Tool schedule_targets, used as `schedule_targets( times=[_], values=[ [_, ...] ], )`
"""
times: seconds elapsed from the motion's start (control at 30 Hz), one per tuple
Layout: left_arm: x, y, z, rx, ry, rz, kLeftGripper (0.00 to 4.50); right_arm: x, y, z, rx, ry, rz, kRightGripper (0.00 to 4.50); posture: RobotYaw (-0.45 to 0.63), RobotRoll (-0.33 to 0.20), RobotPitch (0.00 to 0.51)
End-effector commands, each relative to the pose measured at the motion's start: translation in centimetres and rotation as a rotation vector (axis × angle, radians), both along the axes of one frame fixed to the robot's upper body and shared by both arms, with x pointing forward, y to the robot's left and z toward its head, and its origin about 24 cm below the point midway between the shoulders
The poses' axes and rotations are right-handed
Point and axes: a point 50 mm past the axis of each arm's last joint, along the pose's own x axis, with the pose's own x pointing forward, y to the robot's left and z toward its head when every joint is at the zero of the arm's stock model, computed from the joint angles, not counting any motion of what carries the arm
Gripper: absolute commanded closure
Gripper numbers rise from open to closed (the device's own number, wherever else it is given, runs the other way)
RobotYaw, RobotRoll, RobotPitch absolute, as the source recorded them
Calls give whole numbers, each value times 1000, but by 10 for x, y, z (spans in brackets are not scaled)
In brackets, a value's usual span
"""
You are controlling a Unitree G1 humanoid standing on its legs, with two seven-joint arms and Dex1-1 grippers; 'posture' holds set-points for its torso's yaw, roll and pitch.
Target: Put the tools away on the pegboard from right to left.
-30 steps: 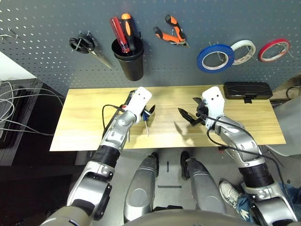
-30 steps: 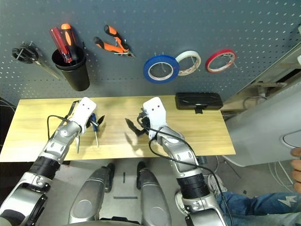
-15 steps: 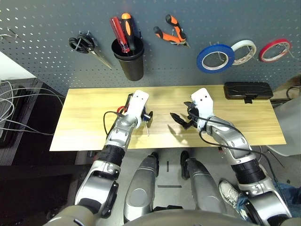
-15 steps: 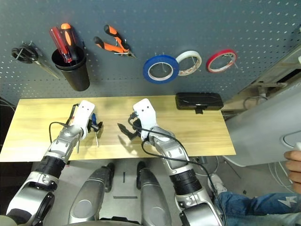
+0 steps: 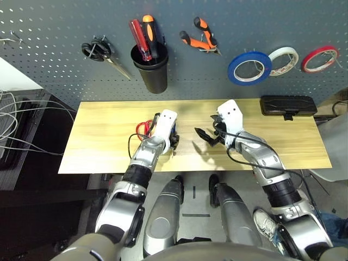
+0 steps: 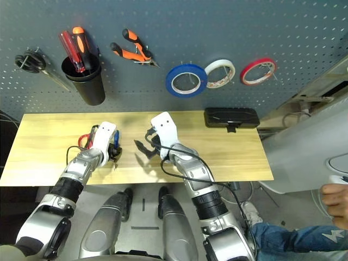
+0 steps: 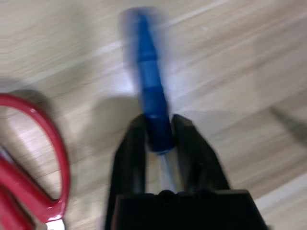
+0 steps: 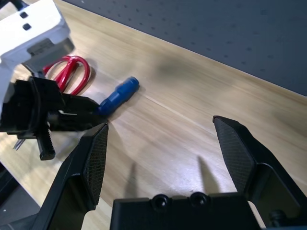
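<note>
Left gripper clamped on the blue-handled screwdriver, right gripper wide open, holding nothing.
Screwdriver lies flat on the wooden table, long axis along the left fingers, handle end pointing away from them (red-handled scissors just beside); pegboard behind.

Tape rings on the pegboard: three — blue tape ring, white tape ring, red tape ring.

Pliers: one pair.

Scissors: two — black-handled scissors on the board, red-handled scissors on the desk.

Screwdrivers: three — two in the black cup, one blue-handled screwdriver on the desk.

Black case at the desk's far right corner: one.
</note>
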Motion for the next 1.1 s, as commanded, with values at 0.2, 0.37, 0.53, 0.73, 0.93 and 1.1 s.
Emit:
schedule_targets(
  times=[0.2,0.37,0.53,0.73,0.93,1.1],
  values=[
    [-1,-13,10,-146,-172,-23,3969,0,-6,5,-4,-53,25,0,141,0,269],
    [-7,-18,46,-176,-530,-151,3969,-1,-23,8,-20,-88,15,0,151,0,269],
    [-18,-20,74,-272,-739,-197,3969,-5,-38,9,4,-128,43,0,155,0,273],
    [-31,-34,106,-388,-930,-381,3969,-6,-43,11,7,-187,98,0,152,0,276],
    [-34,-44,145,-355,-1128,-519,3969,-1,-29,29,59,-279,153,0,146,0,274],
    [-29,-42,196,-360,-1370,-478,3969,2,-17,44,99,-332,188,0,152,0,272]
  ],
)
